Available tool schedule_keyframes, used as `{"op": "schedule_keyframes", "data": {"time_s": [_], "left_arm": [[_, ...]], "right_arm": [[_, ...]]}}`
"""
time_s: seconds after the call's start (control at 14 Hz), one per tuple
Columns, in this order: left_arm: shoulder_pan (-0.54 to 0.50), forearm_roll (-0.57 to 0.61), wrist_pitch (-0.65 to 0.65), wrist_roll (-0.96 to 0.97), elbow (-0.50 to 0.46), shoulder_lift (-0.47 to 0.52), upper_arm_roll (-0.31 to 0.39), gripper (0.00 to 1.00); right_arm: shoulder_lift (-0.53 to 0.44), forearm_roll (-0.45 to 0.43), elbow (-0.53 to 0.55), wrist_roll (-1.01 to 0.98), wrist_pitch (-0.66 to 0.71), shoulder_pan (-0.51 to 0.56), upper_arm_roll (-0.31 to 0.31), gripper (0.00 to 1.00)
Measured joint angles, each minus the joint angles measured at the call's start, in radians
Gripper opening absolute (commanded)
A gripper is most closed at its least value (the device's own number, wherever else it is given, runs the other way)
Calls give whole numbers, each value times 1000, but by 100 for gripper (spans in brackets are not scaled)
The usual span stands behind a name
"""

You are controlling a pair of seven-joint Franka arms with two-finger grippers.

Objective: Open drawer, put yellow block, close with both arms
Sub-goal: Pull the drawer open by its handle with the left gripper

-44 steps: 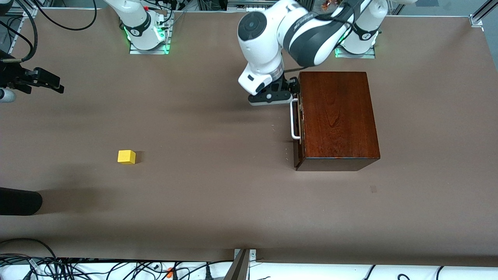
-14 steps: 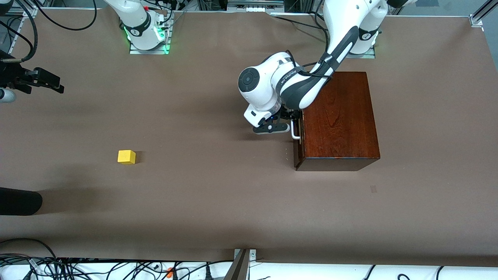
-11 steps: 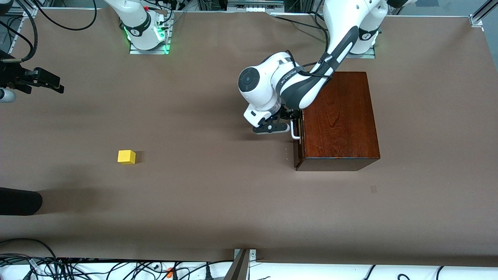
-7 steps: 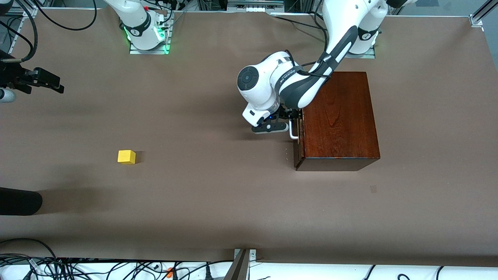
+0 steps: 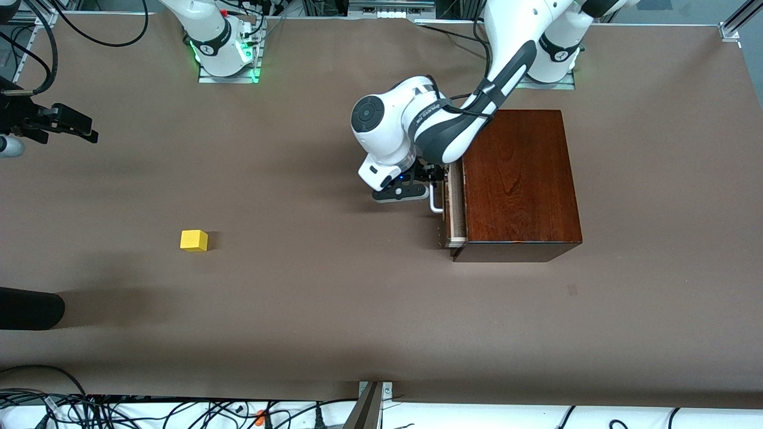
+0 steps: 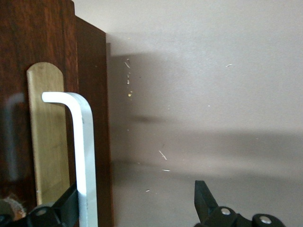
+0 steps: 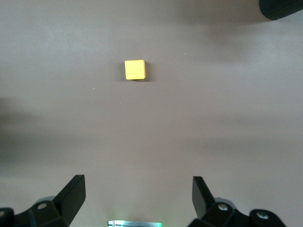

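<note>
The dark-brown wooden box (image 5: pixel 518 179) stands toward the left arm's end of the table. Its drawer (image 5: pixel 455 202) is pulled out a little, so a pale strip of tray shows. My left gripper (image 5: pixel 437 179) is open at the white handle (image 5: pixel 436 205). In the left wrist view one of the fingers (image 6: pixel 66 208) sits between the handle (image 6: pixel 85 142) and the drawer front (image 6: pixel 19 71), and the left gripper (image 6: pixel 137 194) spans the bar. The yellow block (image 5: pixel 194 240) lies on the table toward the right arm's end. My right gripper (image 7: pixel 137 182) is open and empty, high over the table; the block (image 7: pixel 135 70) shows far below it. The right arm waits.
A black rounded object (image 5: pixel 27 307) lies at the table's edge at the right arm's end, nearer the front camera than the block; it also shows in the right wrist view (image 7: pixel 284 8). My right gripper, with its cables (image 5: pixel 53 122), hangs over that same edge.
My left gripper came down along the box front to the handle, then moved toward the right arm's end. The drawer slid out a little with it. The block has not moved.
</note>
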State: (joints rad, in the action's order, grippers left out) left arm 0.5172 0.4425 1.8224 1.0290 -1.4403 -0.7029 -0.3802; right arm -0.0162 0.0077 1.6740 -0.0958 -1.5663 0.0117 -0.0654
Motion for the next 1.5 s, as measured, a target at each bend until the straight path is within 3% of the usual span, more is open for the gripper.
{"op": "schedule_keyframes", "data": {"time_s": [1.5], "left_arm": [[115,10,-15,86,230,-132,6,100]], "right_arm": [[2,0,0,0,1,0,0,100]]}}
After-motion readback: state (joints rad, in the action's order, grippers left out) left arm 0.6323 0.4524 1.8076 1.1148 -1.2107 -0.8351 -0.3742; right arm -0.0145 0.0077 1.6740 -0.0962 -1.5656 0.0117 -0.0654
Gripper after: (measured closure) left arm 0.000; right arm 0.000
